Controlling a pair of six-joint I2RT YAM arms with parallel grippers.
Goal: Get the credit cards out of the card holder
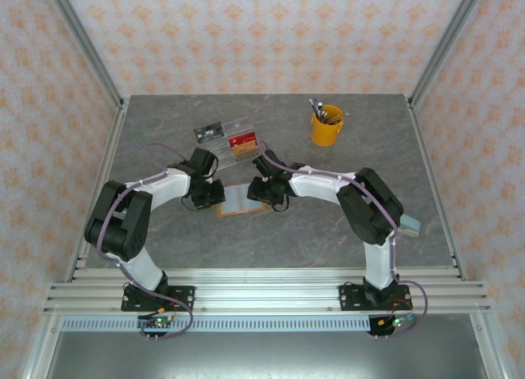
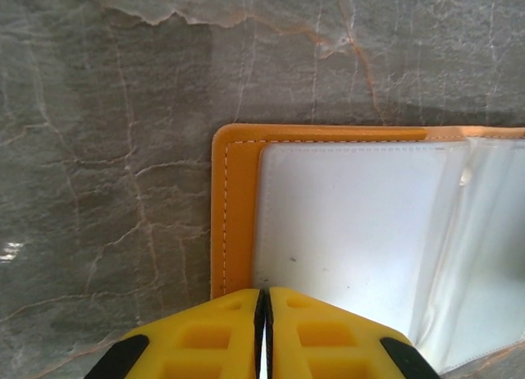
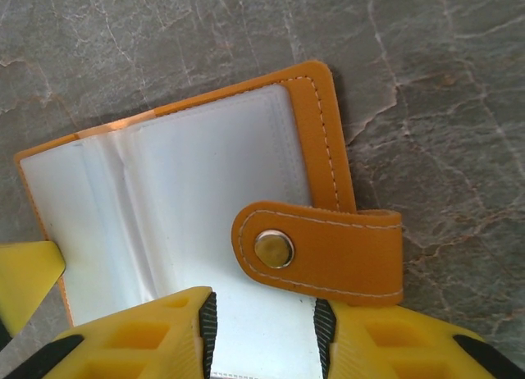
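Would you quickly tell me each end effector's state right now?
Left end effector: shut at the card holder's edge, grip unclear.
Right end effector: open, above the card holder.

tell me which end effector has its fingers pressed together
The left end effector: its yellow fingers meet over the card holder; the right end effector's stand apart.
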